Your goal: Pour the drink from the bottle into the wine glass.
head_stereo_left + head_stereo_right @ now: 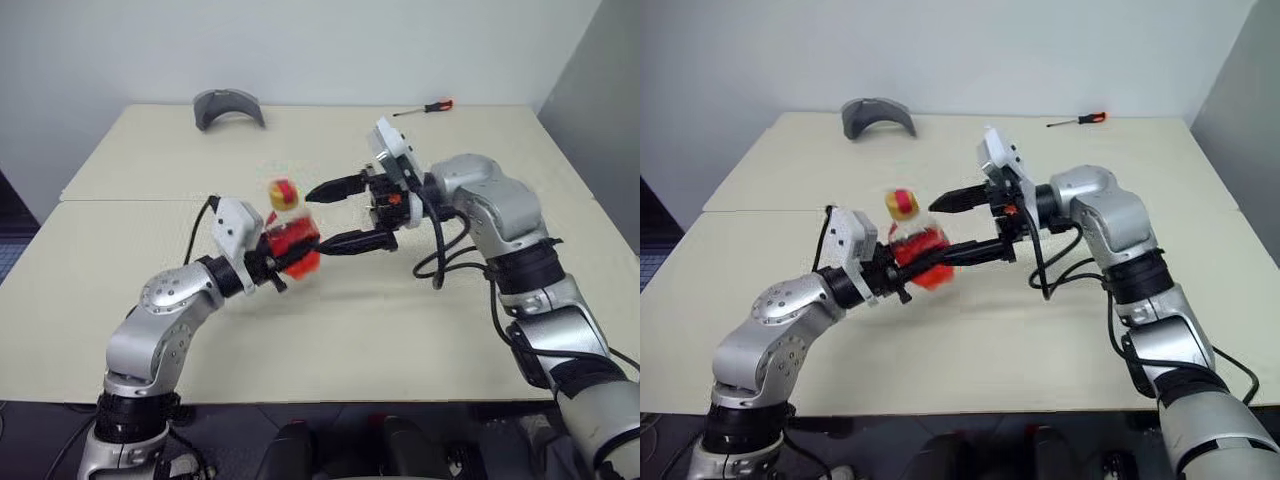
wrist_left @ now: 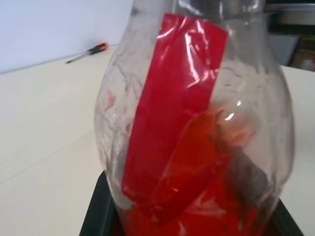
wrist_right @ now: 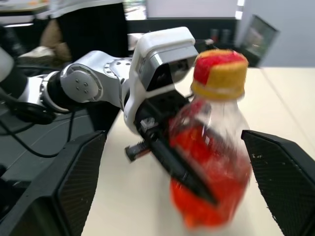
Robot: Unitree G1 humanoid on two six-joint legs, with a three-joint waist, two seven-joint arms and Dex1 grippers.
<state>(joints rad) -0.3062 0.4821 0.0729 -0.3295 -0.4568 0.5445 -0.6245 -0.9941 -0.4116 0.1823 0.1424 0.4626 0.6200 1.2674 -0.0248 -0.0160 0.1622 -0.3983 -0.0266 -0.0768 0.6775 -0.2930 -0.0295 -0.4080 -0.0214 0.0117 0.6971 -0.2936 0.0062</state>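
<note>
The bottle [image 1: 291,236] is held above the table [image 1: 120,210] near its middle, pinched at the body by the left gripper [image 1: 283,262], whose fingers are pressed onto it; the red-and-yellow cap [image 1: 283,192] is seen on the neck at 12 o'clock of the body; the drink [image 3: 209,167] sits in the lower part of the bottle, bright red-orange; a red label [image 2: 170,98] runs down the clear wall.

The right gripper [image 1: 335,214] stands at 3 o'clock of the bottle with its fingers spread wide, one finger near the cap, the other by the body; nothing is pinched by it.

Step judged: handling of the capped bottle before any pour; the cap is judged not yet removed, so pouring cannot begin; the task is early.

Next move calls for: the cap to be grasped by the spread right fingers and unscrewed while the body is kept clamped by the left; the wine glass must then be found and the neck tilted over it.

At 11 o'clock on the far table a grey curved object [image 1: 229,108] lies; a screwdriver [image 1: 424,107] lies at 1 o'clock.
</note>
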